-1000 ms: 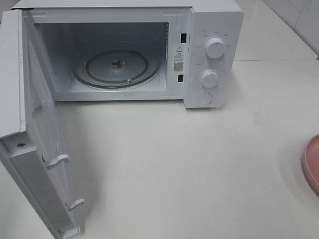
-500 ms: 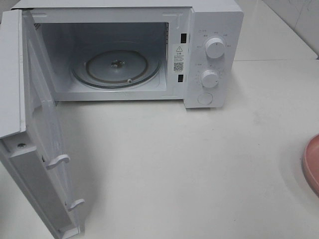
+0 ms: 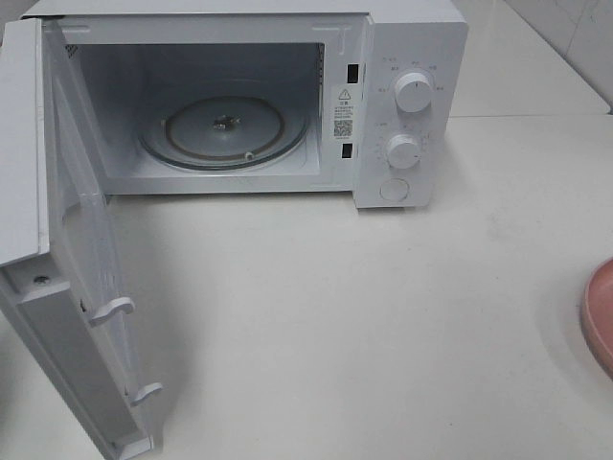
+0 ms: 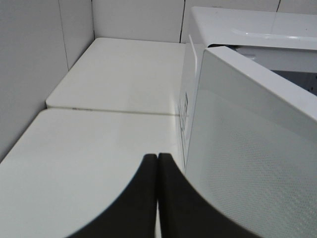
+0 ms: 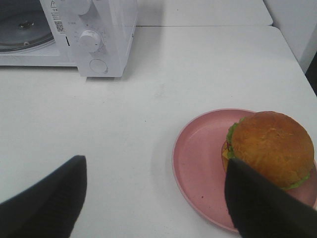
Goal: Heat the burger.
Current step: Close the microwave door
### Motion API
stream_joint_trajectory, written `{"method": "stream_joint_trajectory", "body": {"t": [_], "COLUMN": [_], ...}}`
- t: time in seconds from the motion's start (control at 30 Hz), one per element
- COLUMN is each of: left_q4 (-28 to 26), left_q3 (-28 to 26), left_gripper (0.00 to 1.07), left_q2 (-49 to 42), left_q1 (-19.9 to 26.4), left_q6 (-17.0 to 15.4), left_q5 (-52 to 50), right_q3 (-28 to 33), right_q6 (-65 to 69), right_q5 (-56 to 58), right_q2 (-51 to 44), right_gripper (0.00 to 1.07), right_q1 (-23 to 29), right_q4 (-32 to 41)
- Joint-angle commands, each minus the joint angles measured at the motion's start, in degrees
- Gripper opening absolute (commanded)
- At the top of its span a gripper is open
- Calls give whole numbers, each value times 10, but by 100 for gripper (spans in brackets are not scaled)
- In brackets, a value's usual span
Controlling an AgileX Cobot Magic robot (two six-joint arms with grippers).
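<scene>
Lifting the burger [image 5: 272, 146] is judged the step in hand: it sits on the pink plate [image 5: 200, 163] at the desk's right. The right end effector [image 5: 153, 193] is spread wide; the left end effector [image 4: 157, 163] is pressed together. The burger should be gripped gently at the bun's sides.

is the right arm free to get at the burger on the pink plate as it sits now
Probably yes. The right gripper is open, its fingers spread wide, and the burger sits uncovered on the pink plate with nothing between them.
</scene>
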Motion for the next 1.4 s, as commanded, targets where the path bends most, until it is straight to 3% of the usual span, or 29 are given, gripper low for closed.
{"method": "stream_joint_trajectory", "body": {"t": [0.03,0.23,0.43,0.5,0.53,0.6,0.63,0.67,0.7,0.77,0.87,1.0,1.17,1.4], "left_q4": [28,87,87,104,104,157,157,207,207,258,283,286,277,173], "left_q3": [11,17,17,11,11,9,9,9,9,9,6,-8,-32,-38], "left_gripper": [0,0,0,0,0,0,0,0,0,0,0,0,0,0], "left_q2": [37,125,173,219,219,246,246,262,262,288,313,336,372,419], "left_q1": [-1,-1,-1,-1,-1,-1,-1,-1,-1,-1,-2,-19,-76,-151], "left_q6": [-4,-6,-6,-58,-58,-101,-101,-123,-123,-148,-164,-166,-146,-101], "left_q5": [-100,-176,-197,-222,-222,-251,-251,-280,-280,-325,-352,-356,-353,-358], "right_q3": [2,2,2,2,2,2,2,2,2,2,2,2,2,2], "right_q6": [-10,-10,-10,-10,-10,-10,-10,-10,-10,-10,-10,-10,-10,-10], "right_q5": [-1,-1,-1,-1,-1,-1,-1,-1,-1,-1,-1,-1,-1,-1], "right_q2": [-15,-15,-15,-15,-15,-15,-15,-15,-15,-15,-15,-15,-15,-15], "right_gripper": [76,76,76,76,76,76,76,76,76,76,76,76,76,76], "right_q1": [-3,-3,-3,-3,-3,-3,-3,-3,-3,-3,-3,-3,-3,-3], "right_q4": [0,0,0,0,0,0,0,0,0,0,0,0,0,0]}}
